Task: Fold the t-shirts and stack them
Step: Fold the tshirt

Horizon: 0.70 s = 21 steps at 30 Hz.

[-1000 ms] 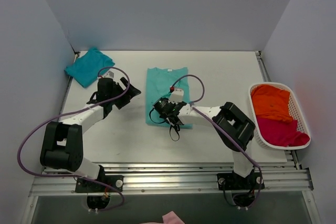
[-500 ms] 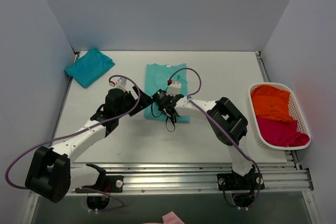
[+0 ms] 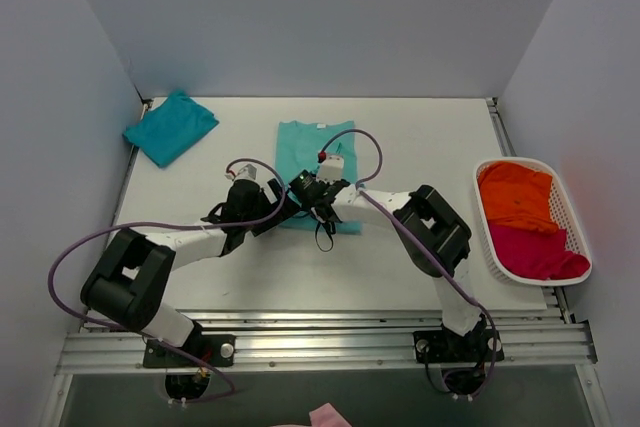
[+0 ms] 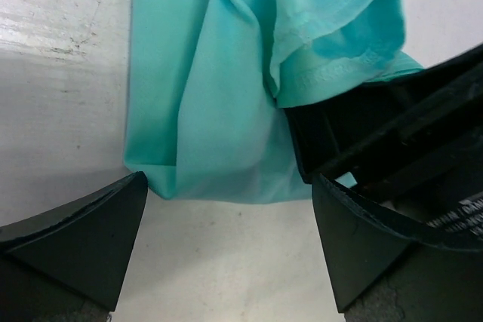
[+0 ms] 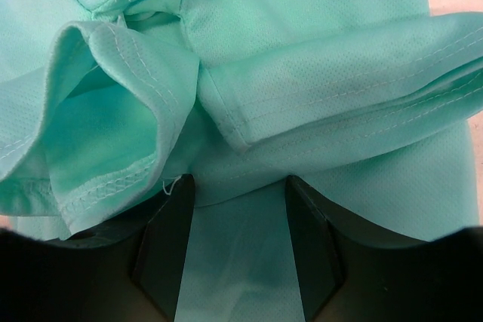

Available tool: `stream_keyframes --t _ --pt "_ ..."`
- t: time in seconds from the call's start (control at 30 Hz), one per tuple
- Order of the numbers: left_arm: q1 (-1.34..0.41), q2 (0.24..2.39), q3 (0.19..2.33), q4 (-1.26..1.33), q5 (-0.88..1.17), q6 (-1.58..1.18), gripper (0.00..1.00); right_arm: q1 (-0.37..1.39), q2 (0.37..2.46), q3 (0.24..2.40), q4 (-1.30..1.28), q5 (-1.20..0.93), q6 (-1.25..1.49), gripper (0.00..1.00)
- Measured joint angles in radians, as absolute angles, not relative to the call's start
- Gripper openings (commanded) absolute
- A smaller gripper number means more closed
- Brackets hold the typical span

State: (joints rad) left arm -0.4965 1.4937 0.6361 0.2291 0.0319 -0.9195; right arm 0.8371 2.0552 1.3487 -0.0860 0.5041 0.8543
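Note:
A light mint-green t-shirt [image 3: 318,152] lies mid-table, its lower left part bunched up. My right gripper [image 3: 306,193] rests on that bunched part. In the right wrist view its fingers [image 5: 162,239] stand part-way apart, with hemmed folds [image 5: 317,103] lying across their tips and flat cloth showing between them. My left gripper [image 3: 284,209] is open just off the shirt's lower left corner [image 4: 204,179], with bare table between its fingers [image 4: 83,239]. A cuffed fold [image 4: 339,43] drapes over the right gripper's black body. A folded darker teal t-shirt [image 3: 170,127] sits at the back left.
A white basket [image 3: 575,222] at the right edge holds an orange t-shirt [image 3: 515,195] and a magenta t-shirt [image 3: 535,250]. Grey walls close the back and both sides. A metal rail [image 3: 320,332] runs along the near edge.
My left arm has swung in from the left to the mint shirt's lower left corner. My right gripper has shifted up and left, and the shirt has slid with it.

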Motion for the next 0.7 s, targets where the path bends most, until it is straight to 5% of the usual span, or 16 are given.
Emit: stream_keyframes --t 0.4,0.53,0.57,0.7 --pt "-0.496 1.646 0.662 0.350 0.019 -0.903 0.52 0.818 2.059 1.350 -0.070 0.496 0.845 0.47" --pt "-0.496 1.688 0.684 0.373 0.019 -0.904 0.20 0.818 2.060 1.353 -0.070 0.490 0.843 0.47" --pt "-0.496 1.697 0.690 0.376 0.019 -0.902 0.04 0.817 2.061 1.356 -0.072 0.489 0.843 0.47" --pt "-0.492 1.721 0.709 0.393 0.025 -0.899 0.02 0.809 2.081 1.385 -0.076 0.489 0.838 0.46"
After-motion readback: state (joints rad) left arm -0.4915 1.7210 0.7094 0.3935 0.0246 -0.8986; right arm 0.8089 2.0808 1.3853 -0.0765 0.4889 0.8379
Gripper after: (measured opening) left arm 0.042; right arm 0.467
